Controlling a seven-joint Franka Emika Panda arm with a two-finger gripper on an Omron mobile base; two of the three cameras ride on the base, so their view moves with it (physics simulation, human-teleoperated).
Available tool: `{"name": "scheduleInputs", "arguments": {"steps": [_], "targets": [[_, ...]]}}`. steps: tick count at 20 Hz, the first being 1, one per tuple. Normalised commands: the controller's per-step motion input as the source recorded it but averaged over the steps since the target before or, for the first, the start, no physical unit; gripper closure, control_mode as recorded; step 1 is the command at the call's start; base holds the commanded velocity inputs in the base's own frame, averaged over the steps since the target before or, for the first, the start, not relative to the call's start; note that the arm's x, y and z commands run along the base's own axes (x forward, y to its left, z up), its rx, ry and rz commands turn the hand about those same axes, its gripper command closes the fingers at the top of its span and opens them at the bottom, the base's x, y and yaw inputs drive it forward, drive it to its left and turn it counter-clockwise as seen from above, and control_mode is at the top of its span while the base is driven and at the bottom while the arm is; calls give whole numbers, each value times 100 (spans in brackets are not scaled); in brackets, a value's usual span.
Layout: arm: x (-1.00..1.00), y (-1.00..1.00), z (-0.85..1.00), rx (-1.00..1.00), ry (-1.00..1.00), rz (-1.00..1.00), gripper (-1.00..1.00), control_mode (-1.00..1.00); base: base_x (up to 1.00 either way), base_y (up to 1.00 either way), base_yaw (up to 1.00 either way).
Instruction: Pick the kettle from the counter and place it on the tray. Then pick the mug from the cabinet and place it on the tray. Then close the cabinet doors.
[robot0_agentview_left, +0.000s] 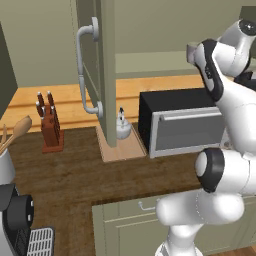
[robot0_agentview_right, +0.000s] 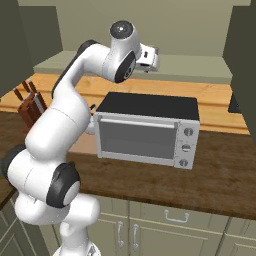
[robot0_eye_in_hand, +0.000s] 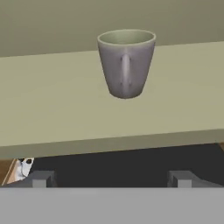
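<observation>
No readable writing. Pincer (robot0_eye_in_hand: 111, 178) spread wide, empty; mug (robot0_eye_in_hand: 126, 62) straight ahead on cabinet (robot0_eye_in_hand: 65, 109) shelf, handle facing it. Kettle (robot0_agentview_left: 122, 127) on tray (robot0_agentview_left: 122, 147) below-left, dark wood counter (robot0_agentview_left: 75, 175), microwave (robot0_agentview_right: 147, 130) underneath.

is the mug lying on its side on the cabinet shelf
No, the mug stands upright on the shelf, rim up, handle facing the camera.

The mug (robot0_eye_in_hand: 126, 63) stands on the cabinet (robot0_agentview_right: 150, 67) shelf, above the microwave (robot0_agentview_right: 147, 131) – the kettle (robot0_agentview_left: 122, 128) sits on the tray (robot0_agentview_left: 121, 147) left of it, knife block (robot0_agentview_left: 50, 127) further left
</observation>
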Motion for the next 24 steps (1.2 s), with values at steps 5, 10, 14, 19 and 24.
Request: {"name": "scheduleInputs", "arguments": {"steps": [5, 10, 14, 19, 24], "targets": [[54, -10, 0, 2, 1, 0, -100, -100, 0, 0, 0], [43, -25, 0, 2, 0, 0, -100, -100, 0, 0, 0], [37, -16, 0, 2, 0, 0, -100, -100, 0, 0, 0], [29, -1, 0, 0, 0, 0, -100, -100, 0, 0, 0], [24, 0, 0, 0, 0, 0, -100, -100, 0, 0, 0]]}}
